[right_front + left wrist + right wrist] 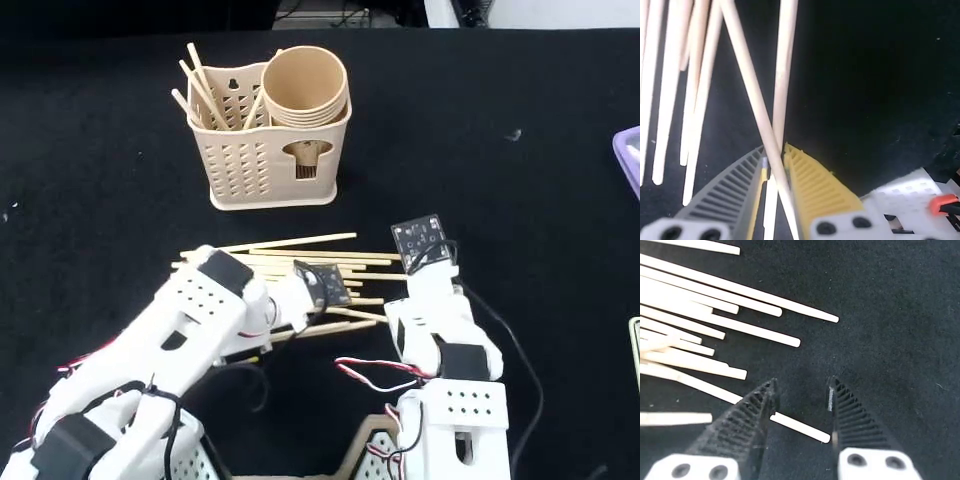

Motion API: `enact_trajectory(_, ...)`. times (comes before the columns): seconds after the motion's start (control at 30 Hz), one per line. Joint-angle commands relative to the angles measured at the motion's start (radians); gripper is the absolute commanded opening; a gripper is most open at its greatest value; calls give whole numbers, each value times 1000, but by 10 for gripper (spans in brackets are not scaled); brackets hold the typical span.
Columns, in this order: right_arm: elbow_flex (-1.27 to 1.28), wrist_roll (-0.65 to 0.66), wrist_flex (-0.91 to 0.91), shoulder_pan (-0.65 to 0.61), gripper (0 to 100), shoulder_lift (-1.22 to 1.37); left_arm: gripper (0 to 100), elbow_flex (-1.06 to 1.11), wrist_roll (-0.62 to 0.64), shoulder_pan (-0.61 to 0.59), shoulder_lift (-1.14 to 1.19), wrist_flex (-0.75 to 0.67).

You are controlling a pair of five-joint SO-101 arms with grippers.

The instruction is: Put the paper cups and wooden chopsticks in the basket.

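- Two crossed chopsticks (760,115) were clamped between the jaws of the left pincer (774,150), which had closed on them close to its tips. You should have rated this grip as weak. The sticks crossed right at the clamp point, so either one could pivot or slide out under a lift.
- Your right pincer (802,385) stood with its jaws apart, one on each side of the end of a single chopstick (800,427) lying flat on the black table (890,315). A closure there would have caught only the end of the stick, and the long free part could have swung down or pulled loose.
- Loose chopsticks (300,258) lay fanned on the table, touching or just beside both pincers. A lift could have dragged or scattered neighbouring sticks.
- Both arms were near each other over that one pile, so contact between them was a risk.
- Beyond the pile and close to it stood the basket (268,170). It held stacked paper cups (305,85) in one compartment and upright chopsticks (200,85) in the other. Sticks carried crosswise could have struck its rim.
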Motion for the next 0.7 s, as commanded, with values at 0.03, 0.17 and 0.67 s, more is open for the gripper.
enact_trajectory(0.03, -7, -2, -21, 14, 155, -15, 30, -30, 92, 2, -12, -61)
enact_trajectory(0.17, -7, -2, -21, 14, 155, -15, 34, -36, 126, 35, -2, -63)
enact_trajectory(0.67, -7, -2, -17, 12, 155, -15, 198, 240, 133, -12, -11, -321)
